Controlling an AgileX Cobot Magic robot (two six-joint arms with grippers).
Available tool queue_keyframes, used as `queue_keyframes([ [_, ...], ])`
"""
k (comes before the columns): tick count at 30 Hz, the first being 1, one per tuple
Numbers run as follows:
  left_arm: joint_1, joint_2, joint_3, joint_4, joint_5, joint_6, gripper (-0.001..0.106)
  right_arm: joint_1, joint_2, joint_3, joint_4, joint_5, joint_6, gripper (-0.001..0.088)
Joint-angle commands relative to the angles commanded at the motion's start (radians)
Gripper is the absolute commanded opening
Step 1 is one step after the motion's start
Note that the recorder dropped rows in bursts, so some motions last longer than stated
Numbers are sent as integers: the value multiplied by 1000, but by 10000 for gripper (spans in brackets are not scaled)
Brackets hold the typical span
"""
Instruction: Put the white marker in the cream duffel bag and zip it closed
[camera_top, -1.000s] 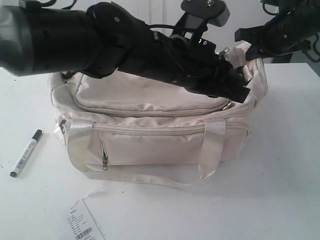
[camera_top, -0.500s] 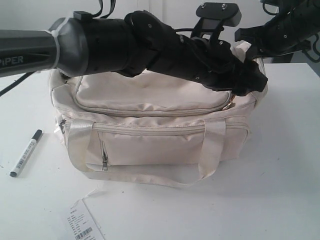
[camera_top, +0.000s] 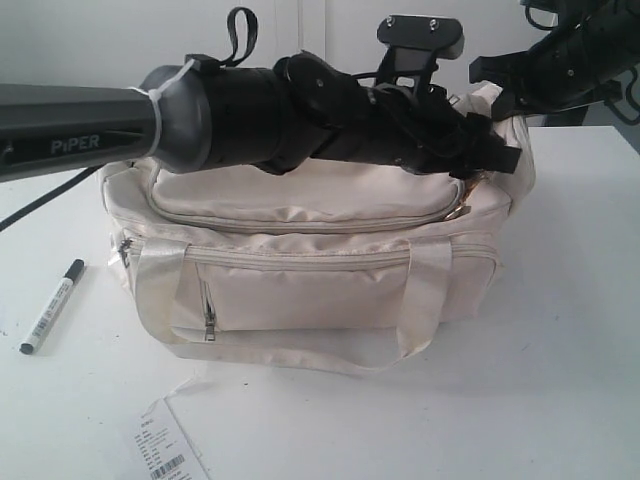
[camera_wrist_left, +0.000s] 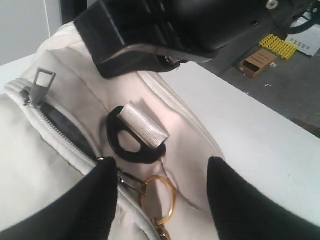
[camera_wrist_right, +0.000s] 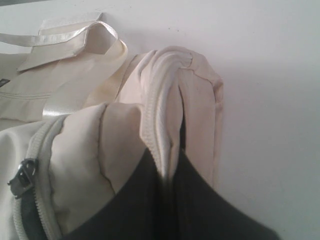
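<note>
The slim white marker with a black cap (camera_top: 52, 305) lies on the white table (camera_top: 560, 350), well apart from both end effectors. It sits beside the end of the large soft cream fabric duffel bag (camera_top: 300, 290) that is farthest from them, and it is not yet inside.

The right end effector (camera_wrist_right: 167, 197) is clamped on a fold of the bag's end fabric, with the seam pinched between its 2 dark fingers (camera_wrist_right: 130, 210). That hold likely braces and tensions the soft bag so the curved top zipper can run without bunching.

The left arm lies stretched nearly level across the bag's top panel, reaching to that same end. The left end effector (camera_wrist_left: 162, 200) stands open, its 2 black fingertips (camera_wrist_left: 95, 195) apart. A gold metal ring (camera_wrist_left: 157, 195) sits between them and a black plastic strap ring (camera_wrist_left: 127, 142) lies just beyond. The silver zipper pull (camera_wrist_left: 42, 82) stands up off to one side of the fingertips, with a short dark gap of lining showing beside it. The top looks almost fully zipped, so I judge it must be opened before the marker can go in.
</note>
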Motion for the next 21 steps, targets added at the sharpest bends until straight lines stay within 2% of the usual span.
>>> queue_keyframes([
  [5,0,30,-22,7,-35,63,579,0,0,0,0,0,0,0],
  [11,2,51,-22,114,-52,68,578,0,0,0,0,0,0,0],
  [21,2,56,-22,120,-119,228,577,0,0,0,0,0,0,0],
])
